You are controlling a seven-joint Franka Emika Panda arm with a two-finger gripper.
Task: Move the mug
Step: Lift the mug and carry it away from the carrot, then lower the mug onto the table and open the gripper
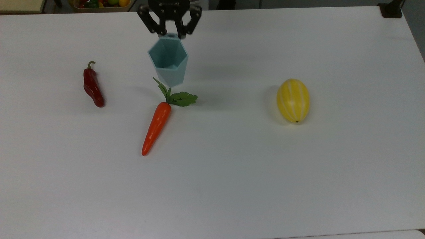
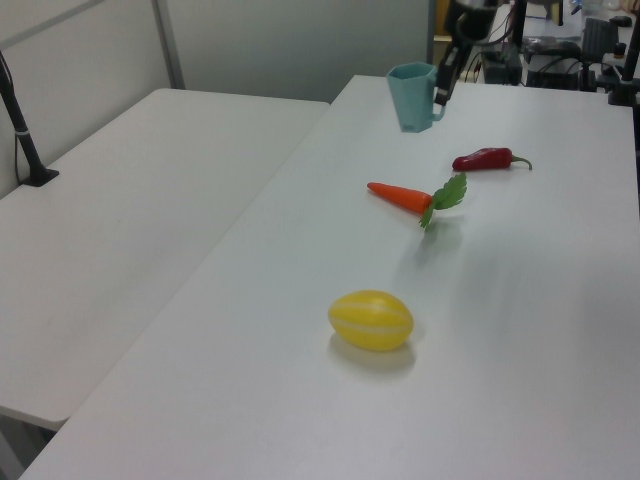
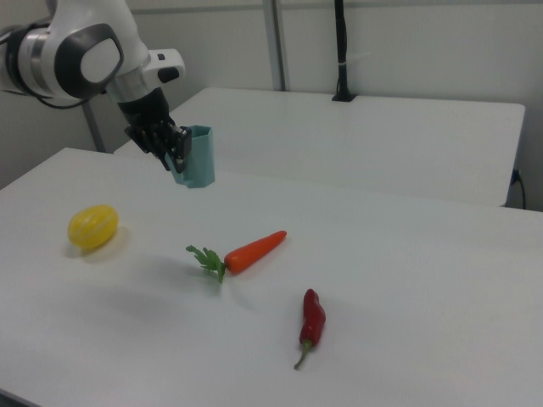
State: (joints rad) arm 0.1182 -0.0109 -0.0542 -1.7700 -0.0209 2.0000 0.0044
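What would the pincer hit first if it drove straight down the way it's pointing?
Probably bare table. The pincer points down, holding the mug in the air, with the carrot off to the right view's right; exact depth is uncertain.

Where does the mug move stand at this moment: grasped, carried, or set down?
Done: the gripper has the mug clamped by its rim. In hand: the right view shows it carried upright, clear of the table, beyond the carrot. Left: setting it down and releasing.
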